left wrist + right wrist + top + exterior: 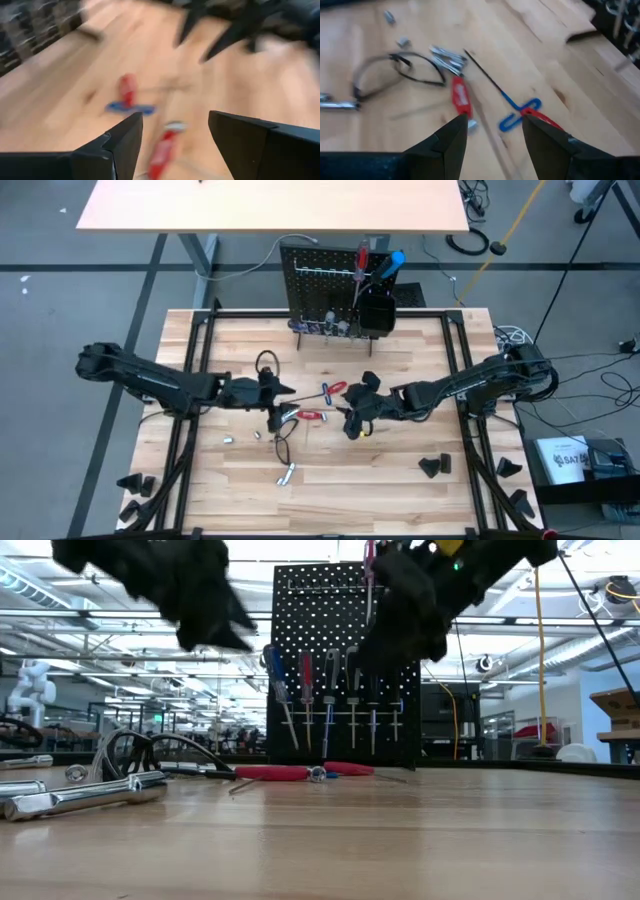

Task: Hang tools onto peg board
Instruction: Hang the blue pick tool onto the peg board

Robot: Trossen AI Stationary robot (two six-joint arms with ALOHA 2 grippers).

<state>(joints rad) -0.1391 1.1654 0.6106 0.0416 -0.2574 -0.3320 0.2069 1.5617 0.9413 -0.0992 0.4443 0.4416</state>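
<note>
The black peg board (335, 290) stands at the table's far edge. Screwdrivers hang on its front (330, 705) (378, 265), and red and blue handles stick up from its bin. A red-handled screwdriver (312, 415) lies on the table between my grippers, and it also shows in the right wrist view (461, 97). A blue T-handle key (520, 112) and another red-handled tool (333, 390) lie beside it. My left gripper (283, 392) is open and empty above the table, left of these tools. My right gripper (352, 420) is open and empty to their right.
Dark-framed glasses (400, 72) and a bundle of silver hex keys (447, 57) lie near the tools. Small silver bits (228, 438) and a silver tool (287, 473) lie nearer the front. Black wedge blocks (433, 465) sit at the front right and front left (135, 483).
</note>
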